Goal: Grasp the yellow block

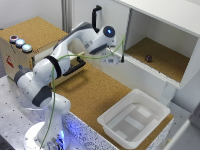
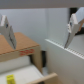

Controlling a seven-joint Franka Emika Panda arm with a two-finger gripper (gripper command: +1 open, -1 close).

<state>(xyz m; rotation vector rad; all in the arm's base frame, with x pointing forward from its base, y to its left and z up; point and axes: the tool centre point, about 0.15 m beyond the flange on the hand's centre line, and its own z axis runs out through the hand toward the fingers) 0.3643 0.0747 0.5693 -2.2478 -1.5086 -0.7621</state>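
The yellow block shows only in the wrist view, as a tiny bright cube on a pale surface near the frame's edge. It lies well away from the gap between the fingers. My gripper is open with nothing between its fingers, which stand wide apart. In the exterior view the gripper hangs above the cork table beside the cabinet's open front. The yellow block is not visible there; the arm may hide it.
A white bin sits at the cork table's near end. The white cabinet holds a small dark ball. A wooden box carries round buttons, and a black bar handle is fixed to the front of its open drawer.
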